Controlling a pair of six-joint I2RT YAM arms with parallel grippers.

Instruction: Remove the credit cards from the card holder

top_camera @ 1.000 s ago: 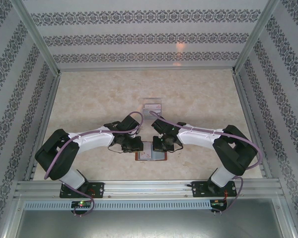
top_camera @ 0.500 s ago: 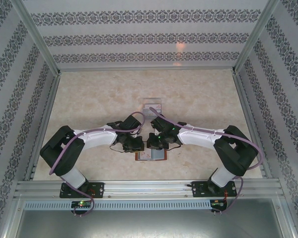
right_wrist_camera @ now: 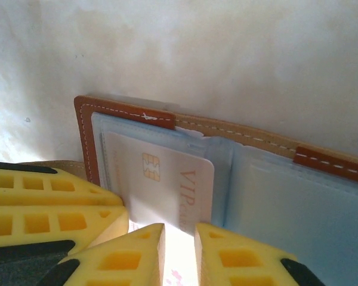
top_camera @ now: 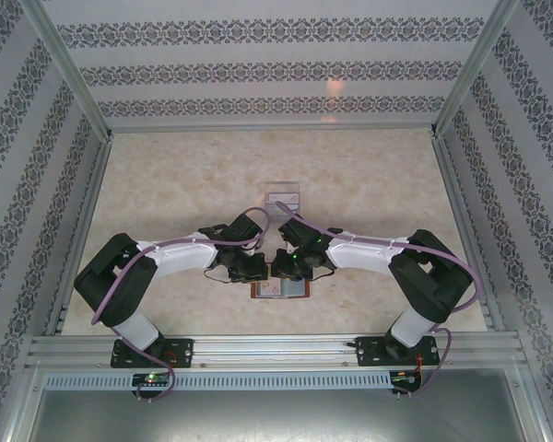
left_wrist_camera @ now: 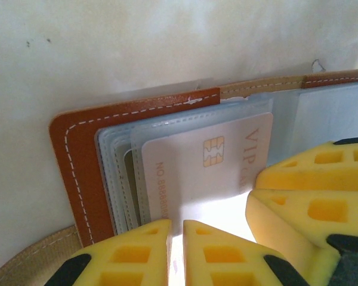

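Observation:
The card holder (top_camera: 297, 290) lies open on the table between the arm bases, brown leather (left_wrist_camera: 77, 155) around grey-blue pockets. A white credit card (left_wrist_camera: 197, 161) with a gold chip and "VIP" print sits in its left pocket (right_wrist_camera: 161, 179); edges of other cards show behind it. My left gripper (top_camera: 249, 269) points down on the card's near part, its yellow fingers almost together (left_wrist_camera: 176, 223). My right gripper (top_camera: 290, 265) stands beside it on the same card, a small gap between its fingers (right_wrist_camera: 179, 226) and white card showing in the gap. Each wrist view also shows the other gripper's fingers (left_wrist_camera: 310, 196) (right_wrist_camera: 48, 202).
A clear plastic box (top_camera: 284, 195) with pale cards in it stands just behind the wallet. Patterned walls and metal rails (top_camera: 258, 345) enclose the marble table (top_camera: 166, 184). The wallet's right half (right_wrist_camera: 298, 202) shows plain grey-blue pockets.
My right gripper has slid left over the wallet and its fingers have parted a little. The left arm has drawn in slightly; its fingers stay together.

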